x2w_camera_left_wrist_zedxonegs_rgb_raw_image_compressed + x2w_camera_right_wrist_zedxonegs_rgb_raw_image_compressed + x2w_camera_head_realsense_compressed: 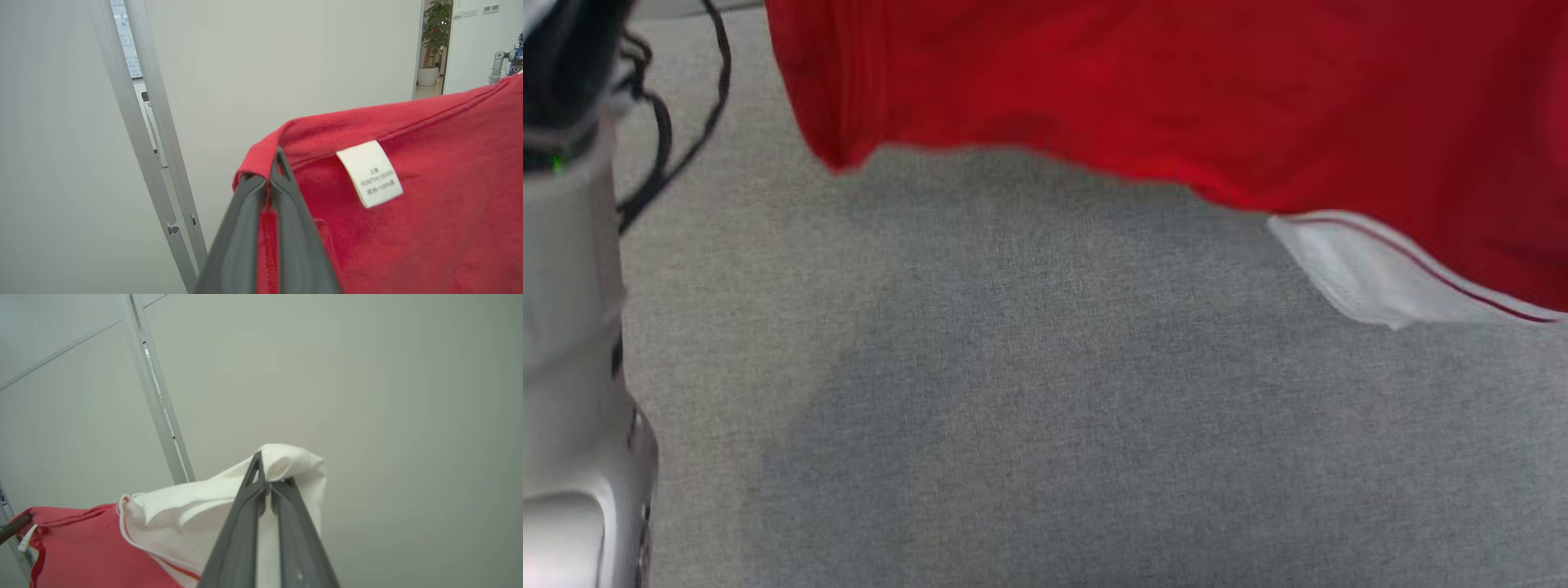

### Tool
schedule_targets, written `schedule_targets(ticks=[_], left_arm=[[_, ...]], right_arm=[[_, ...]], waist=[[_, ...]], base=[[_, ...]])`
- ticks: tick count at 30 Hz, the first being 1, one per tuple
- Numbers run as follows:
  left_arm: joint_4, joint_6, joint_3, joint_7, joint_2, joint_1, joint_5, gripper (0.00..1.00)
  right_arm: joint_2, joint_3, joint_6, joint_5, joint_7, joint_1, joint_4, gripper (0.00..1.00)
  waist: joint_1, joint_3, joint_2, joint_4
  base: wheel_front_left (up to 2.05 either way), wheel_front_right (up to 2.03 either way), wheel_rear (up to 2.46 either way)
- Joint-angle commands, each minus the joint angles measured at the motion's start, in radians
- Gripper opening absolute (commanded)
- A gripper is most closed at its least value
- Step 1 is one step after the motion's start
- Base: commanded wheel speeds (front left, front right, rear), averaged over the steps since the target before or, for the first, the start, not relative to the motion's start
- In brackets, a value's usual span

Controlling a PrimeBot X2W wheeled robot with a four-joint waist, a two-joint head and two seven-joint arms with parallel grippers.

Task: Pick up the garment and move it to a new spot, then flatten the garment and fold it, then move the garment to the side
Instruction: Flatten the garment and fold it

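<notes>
Where garment (1176, 90) hangs: over far side of grey bench (1045, 425), long axis left-right.
Left gripper (271, 173): clamped on red edge (261, 157).
Right gripper (269, 477): clamped on white part (192, 502).
Open room: near side of bench.

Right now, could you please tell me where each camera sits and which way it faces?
Head: on the head, looking down at the grey surface and the garment; a pale arm shows at left.
Left wrist: along the left claw, shut on the red hem, facing a wall.
Right wrist: along the right claw, shut on the white part, facing the wall.
Both wrist views share the garment and its label.
</notes>
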Motion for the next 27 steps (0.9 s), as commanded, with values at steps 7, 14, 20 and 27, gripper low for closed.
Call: schedule_targets(ticks=[7,14,20,27], left_arm=[[0.535,0.005,0.027,-0.307,-0.05,-0.391,0.103,0.0],[0.819,-0.039,0.003,-0.551,-0.04,-0.385,0.115,0.0],[0.891,-0.06,-0.103,-0.676,-0.035,-0.089,0.056,0.0],[0.788,-0.058,-0.241,-0.731,0.056,0.486,-0.068,0.0]], right_arm=[[0.399,0.02,0.0,-0.433,-0.111,-0.636,0.497,0.0],[0.538,0.094,0.0,-0.421,-0.179,-0.576,0.571,0.0],[0.456,0.216,0.0,-0.274,-0.225,-0.077,0.4,0.0],[0.362,0.287,0.0,-0.158,-0.324,0.558,0.242,0.0]], waist=[[-0.0001,0.318,-0.0001,0.024],[-0.0001,0.301,-0.0001,-0.005],[-0.0001,0.204,-0.0001,0.002],[-0.0001,-0.027,-0.0001,-0.012]], base=[[0.0,0.0,0.0],[0.0,0.0,0.0],[0.0,0.0,0.0],[0.0,0.0,0.0]])
